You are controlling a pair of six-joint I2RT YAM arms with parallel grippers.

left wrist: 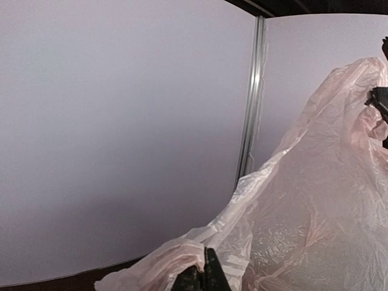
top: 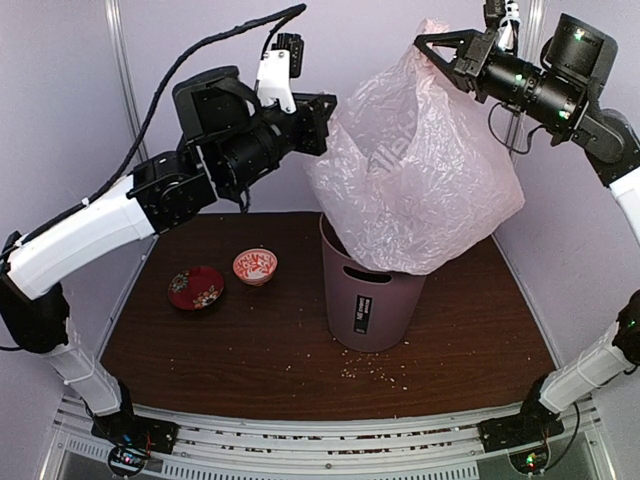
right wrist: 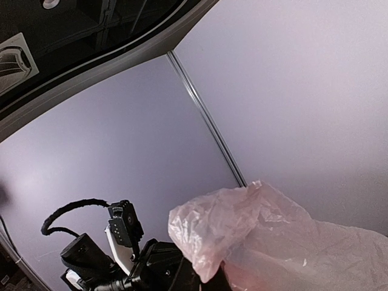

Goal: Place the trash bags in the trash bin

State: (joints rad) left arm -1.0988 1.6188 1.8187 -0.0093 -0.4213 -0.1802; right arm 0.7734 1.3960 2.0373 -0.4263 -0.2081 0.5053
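The trash bag [top: 415, 170], thin, crinkly and pale pink, hangs spread in the air between both grippers. My left gripper [top: 328, 125] is shut on its left edge. My right gripper [top: 422, 45] is shut on its top corner, higher up. The bag's lower end rests on the rim of the mauve trash bin [top: 368, 310], which stands upright mid-table. In the left wrist view my gripper [left wrist: 204, 277] pinches a fold of the trash bag [left wrist: 315, 200]. In the right wrist view the trash bag [right wrist: 273, 236] covers most of my fingers.
A dark red bowl [top: 196, 287] and a small red-and-white bowl [top: 255, 266] sit on the brown table [top: 250, 350] left of the bin. Crumbs [top: 375, 372] lie in front of it. Pale walls close in the back and sides.
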